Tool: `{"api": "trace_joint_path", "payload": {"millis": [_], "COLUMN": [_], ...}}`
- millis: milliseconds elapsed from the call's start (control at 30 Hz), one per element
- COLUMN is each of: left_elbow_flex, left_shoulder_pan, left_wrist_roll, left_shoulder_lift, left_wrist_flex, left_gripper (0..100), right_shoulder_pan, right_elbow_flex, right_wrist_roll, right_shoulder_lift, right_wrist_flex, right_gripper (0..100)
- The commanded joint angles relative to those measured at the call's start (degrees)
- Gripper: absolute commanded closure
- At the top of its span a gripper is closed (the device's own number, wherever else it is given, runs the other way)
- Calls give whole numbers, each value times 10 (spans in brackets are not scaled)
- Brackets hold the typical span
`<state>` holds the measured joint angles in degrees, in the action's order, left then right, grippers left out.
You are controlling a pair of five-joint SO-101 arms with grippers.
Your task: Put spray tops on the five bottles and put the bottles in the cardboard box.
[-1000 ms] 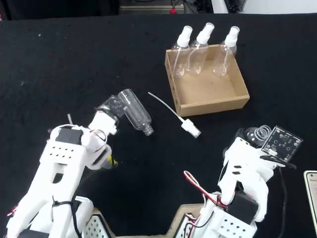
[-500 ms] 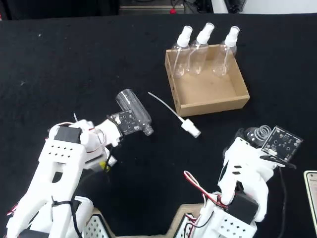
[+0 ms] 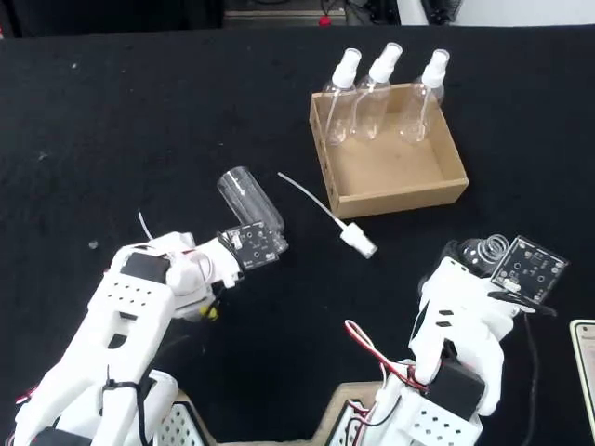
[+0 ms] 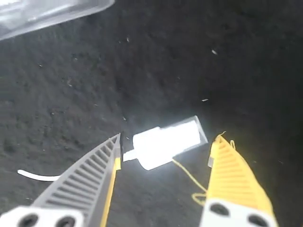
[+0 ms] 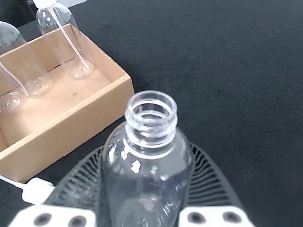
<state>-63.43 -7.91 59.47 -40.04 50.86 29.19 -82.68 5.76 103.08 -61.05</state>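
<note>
Over the last second I'm turning the left gripper almost in place by the lying bottle and tipping its wrist down. Now the left gripper [image 4: 169, 139] is hanging with its jaws spread wide over a spray top [image 4: 165, 142] toward the table's near-left edge. There's a finger on each side, and as far as I can tell neither is touching it yet. So I reckon I'm going for the top first, not the bottle.

The right gripper [image 5: 144, 172] is sitting by the near-right edge, clamping an uncapped bottle [image 5: 149, 137] neck up, which looks ready to take a top.

Further out, around mid-table, the other bare bottle [image 3: 249, 203] is lying on its side, unmoved. A second spray top [image 3: 358, 242] is lying just short of the near wall of the cardboard box [image 3: 400, 197].

The box is sitting toward the far-right, with three capped bottles [image 3: 372, 93] lining its far wall and its near half free.

I'm seeing loads of open table [image 3: 112, 121] on the left. The tight bit is between that loose top and the box.
</note>
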Motion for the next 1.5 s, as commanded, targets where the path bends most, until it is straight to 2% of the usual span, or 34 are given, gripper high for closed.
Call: {"api": "trace_joint_path", "payload": {"millis": [0,600,767,933,1167,1467], "left_elbow_flex": [7,-10,-3,12,79,120], "left_shoulder_pan": [-2,-1,28,57,45,43], "left_wrist_roll": [3,7,7,7,6,2], "left_shoulder_lift": [0,0,7,77,146,149], "left_wrist_flex": [-18,-23,-30,-67,-21,50], "left_gripper": [707,709,707,707,707,713], "right_shoulder_pan": [5,5,5,5,5,5], "right_elbow_flex": [2,2,2,2,2,2], "right_wrist_roll": [6,5,5,5,5,5], "right_shoulder_lift": [54,54,54,54,54,54], "right_wrist_flex": [21,21,21,21,21,21], "right_gripper": [921,921,921,921,921,921]}}
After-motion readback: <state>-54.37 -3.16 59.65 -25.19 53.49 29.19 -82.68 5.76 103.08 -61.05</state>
